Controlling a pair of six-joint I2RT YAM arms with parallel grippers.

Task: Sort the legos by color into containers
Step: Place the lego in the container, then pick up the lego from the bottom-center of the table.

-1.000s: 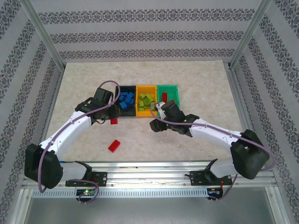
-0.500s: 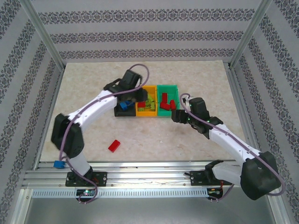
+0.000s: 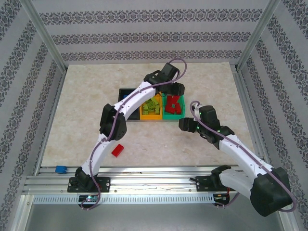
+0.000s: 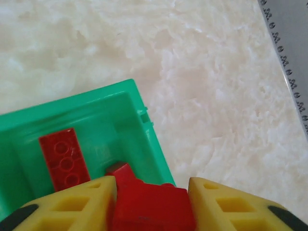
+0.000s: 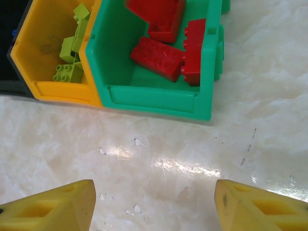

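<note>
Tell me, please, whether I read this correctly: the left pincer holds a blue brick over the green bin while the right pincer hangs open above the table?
Not quite: the left wrist view shows that the brick in the left pincer is red, not blue. The rest stands: it is over the green bin, and the right pincer is open above the table.

The left arm [image 3: 131, 102] and right arm [image 3: 242, 150] had white link shells, black joint housings and looping mauve cables [image 3: 179, 61]. The left claw [image 4: 151, 195] and right claw [image 5: 155, 204] had yellow, pocketed plastic fingers.
</note>
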